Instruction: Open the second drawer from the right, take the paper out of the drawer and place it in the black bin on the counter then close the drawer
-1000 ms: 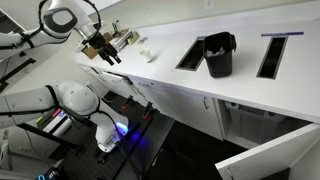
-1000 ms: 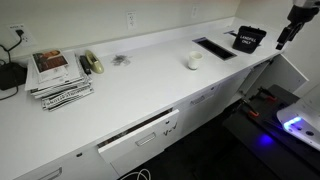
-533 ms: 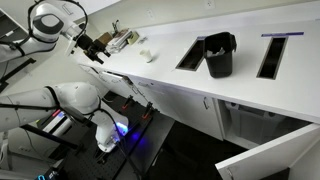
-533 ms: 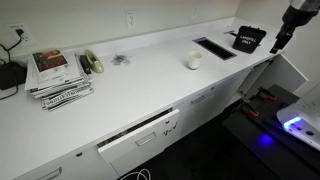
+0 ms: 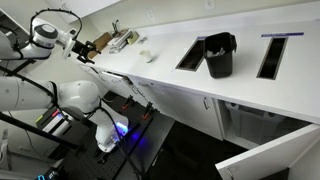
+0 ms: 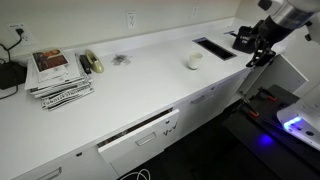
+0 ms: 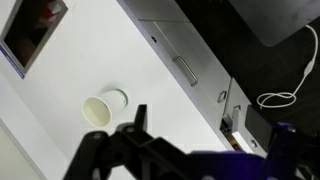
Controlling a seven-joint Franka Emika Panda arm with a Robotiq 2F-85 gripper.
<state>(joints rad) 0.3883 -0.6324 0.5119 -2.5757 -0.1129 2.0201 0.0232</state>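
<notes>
A drawer (image 6: 140,135) under the white counter stands slightly ajar; in the wrist view it shows as a narrow gap (image 7: 228,112). The paper shows in an exterior view. The black bin (image 5: 219,55) stands on the counter between two rectangular cut-outs and also shows in an exterior view (image 6: 246,38), partly behind the arm. My gripper (image 5: 84,51) hangs in the air over the counter's front edge, above its height, touching nothing; it also shows in an exterior view (image 6: 256,50). In the wrist view its fingers (image 7: 210,135) are spread wide and empty.
A white cup (image 6: 193,60) stands on the counter, also in the wrist view (image 7: 100,106). A stack of magazines (image 6: 58,75) and small items lie at the counter's other end. A cabinet door (image 5: 268,152) hangs open. Robot base sits on a black table; a cable lies on the floor (image 5: 110,130).
The arm has swung away from the counter's end, and the gripper has come further into the exterior view that shows the drawers. The drawer and bin have not moved.
</notes>
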